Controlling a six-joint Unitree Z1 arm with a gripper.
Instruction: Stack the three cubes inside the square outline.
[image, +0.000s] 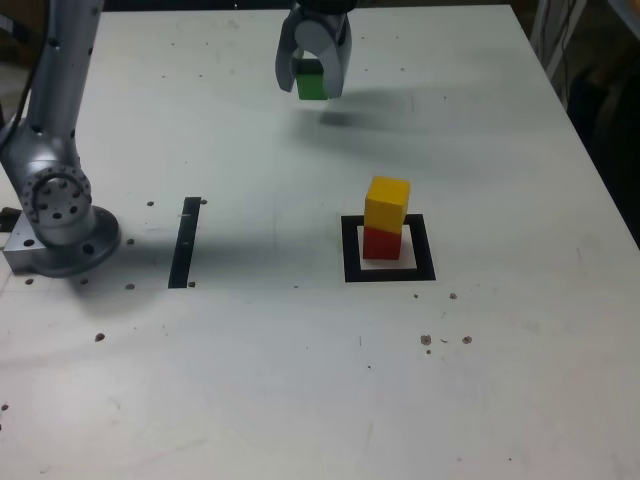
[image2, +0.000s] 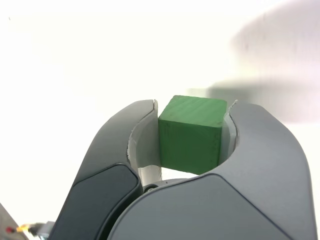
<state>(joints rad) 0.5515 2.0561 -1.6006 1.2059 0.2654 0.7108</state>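
Right up against the wrist camera is my hand (image2: 194, 103), closed on the green cube (image2: 191, 137), its sides between the two fingers. The white table (image: 260, 370) spreads out below, dotted with small dark specks (image: 100, 337), and a soft shadow falls beside the hand. In the exterior view, down and right from the hand, the yellow cube (image: 387, 203) sits on the red cube (image: 381, 244) within the square outline (image: 424, 247). Down and left of it I see the black strip (image: 185, 243) and, farther left, the arm's base (image: 75, 245). Past the table, the room is dark.
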